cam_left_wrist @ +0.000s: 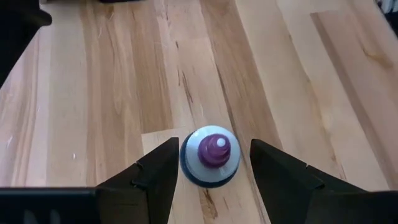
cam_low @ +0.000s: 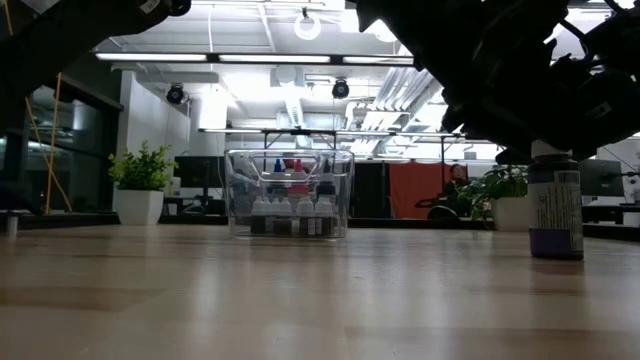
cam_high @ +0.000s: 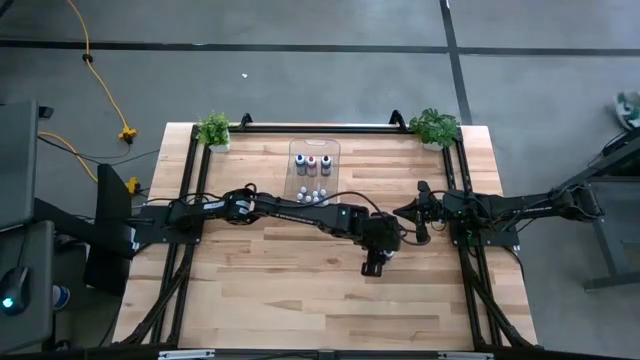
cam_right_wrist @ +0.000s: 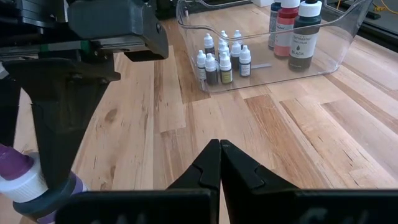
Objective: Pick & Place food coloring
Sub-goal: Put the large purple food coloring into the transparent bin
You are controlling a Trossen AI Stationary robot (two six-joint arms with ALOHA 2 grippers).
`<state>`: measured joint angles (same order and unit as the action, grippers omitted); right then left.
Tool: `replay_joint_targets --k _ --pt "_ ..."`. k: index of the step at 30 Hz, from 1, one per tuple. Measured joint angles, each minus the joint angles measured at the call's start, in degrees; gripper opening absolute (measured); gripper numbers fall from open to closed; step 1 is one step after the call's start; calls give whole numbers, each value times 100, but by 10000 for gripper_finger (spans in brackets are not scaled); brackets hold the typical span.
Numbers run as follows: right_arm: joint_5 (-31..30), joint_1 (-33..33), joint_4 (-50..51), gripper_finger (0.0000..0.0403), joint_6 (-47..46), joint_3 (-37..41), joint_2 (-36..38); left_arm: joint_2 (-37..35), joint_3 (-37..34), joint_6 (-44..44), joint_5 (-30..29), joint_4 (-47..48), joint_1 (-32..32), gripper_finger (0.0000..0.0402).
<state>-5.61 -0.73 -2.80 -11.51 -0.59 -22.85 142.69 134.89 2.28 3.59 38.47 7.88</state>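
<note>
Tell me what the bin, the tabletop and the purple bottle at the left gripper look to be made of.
Bin: clear, glossy plastic, since the bottles show through its walls. Tabletop: light wood planks with visible grain and seams, smooth satin finish. Purple bottle, standing between the left gripper's fingers: probably plastic, with a pale matte cap and purple tip; the body is hard to judge.

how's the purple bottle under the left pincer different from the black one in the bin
The purple bottle stands alone on the bare table, between the fingers of the left pincer; the black bottle stands inside the clear bin beside a red one, with no pincer near. The one's body is purple, the other's dark. Both stand upright with caps on.
</note>
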Motion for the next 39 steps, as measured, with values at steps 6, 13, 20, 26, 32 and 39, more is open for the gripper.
replay_joint_targets --k 6,13,20,26,32,39 --pt "0 1 -1 0 0 -1 0 0 3 -109 190 -149 0 192" --pt "0 0 -1 0 0 0 0 0 4 -109 148 -88 -2 192" --pt "-2 0 -1 0 0 0 -2 0 4 -109 139 -73 -4 192" --pt "-1 1 0 0 0 0 0 0 4 -109 133 -62 -4 192" --pt "0 2 -1 0 0 1 0 0 4 -109 119 -62 -4 185" --pt "-2 2 0 0 0 1 0 72 9 -110 122 -142 -15 131"
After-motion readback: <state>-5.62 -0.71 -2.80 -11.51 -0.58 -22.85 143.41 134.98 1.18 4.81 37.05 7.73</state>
